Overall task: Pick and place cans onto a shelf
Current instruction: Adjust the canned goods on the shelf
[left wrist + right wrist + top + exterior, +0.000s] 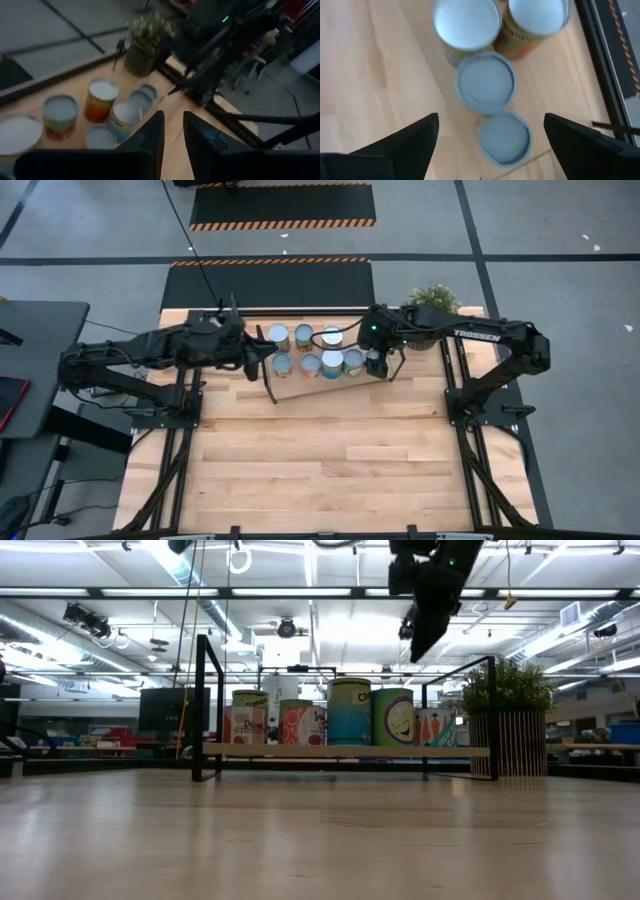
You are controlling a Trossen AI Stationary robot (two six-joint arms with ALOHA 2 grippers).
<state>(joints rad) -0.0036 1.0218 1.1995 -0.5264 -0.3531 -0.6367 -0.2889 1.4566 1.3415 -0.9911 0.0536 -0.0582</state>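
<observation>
Cans [318, 350]: clustered on the shelf [300, 393], table's 12 o'clock.
Right gripper [377, 366]: spread wide, above cans.
Left gripper [172, 137]: fingers nearly together, empty.

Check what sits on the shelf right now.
The shelf holds a cluster of cans, eight tops visible from above. In the low view the front cans partly hide those behind, and one shows between them.
</observation>
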